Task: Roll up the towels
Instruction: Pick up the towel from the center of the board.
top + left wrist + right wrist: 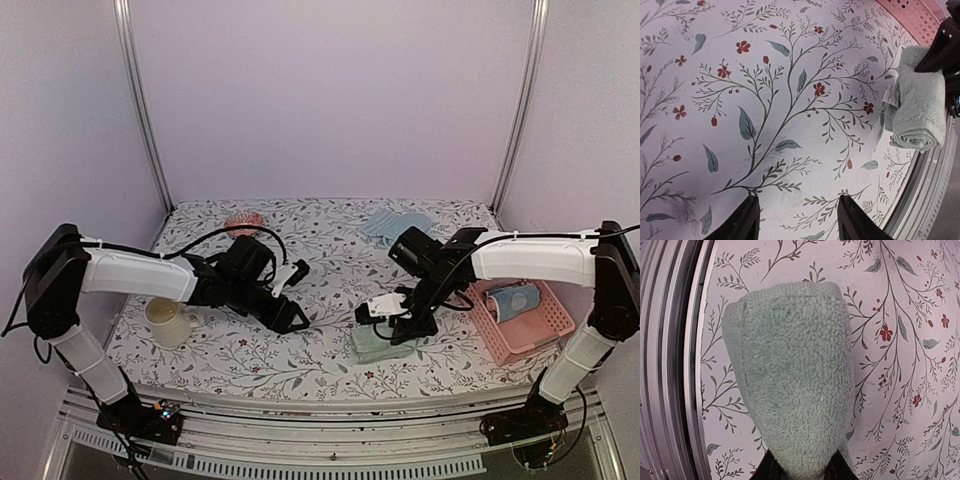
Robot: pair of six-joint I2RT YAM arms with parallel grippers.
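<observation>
The pale sage green towel [376,346] is held rolled up just above the table near its front edge. In the right wrist view the towel [795,375] fills the middle, and my right gripper [802,469] is shut on its near end, with a black finger on each side. The left wrist view shows the roll [920,107] end-on at the right, with the right gripper [945,45] on top of it. My left gripper [799,212] is open with nothing between its fingers, low over the flowered cloth and left of the roll [290,316]. The light blue towel [400,222] lies at the back, unrolled.
A pink basket [545,330] at the right holds a blue cylinder [512,300]. A cream cup [168,322] stands at the front left. A pink towel [243,221] sits at the back left. The metal table rail [670,365] runs just beside the green roll.
</observation>
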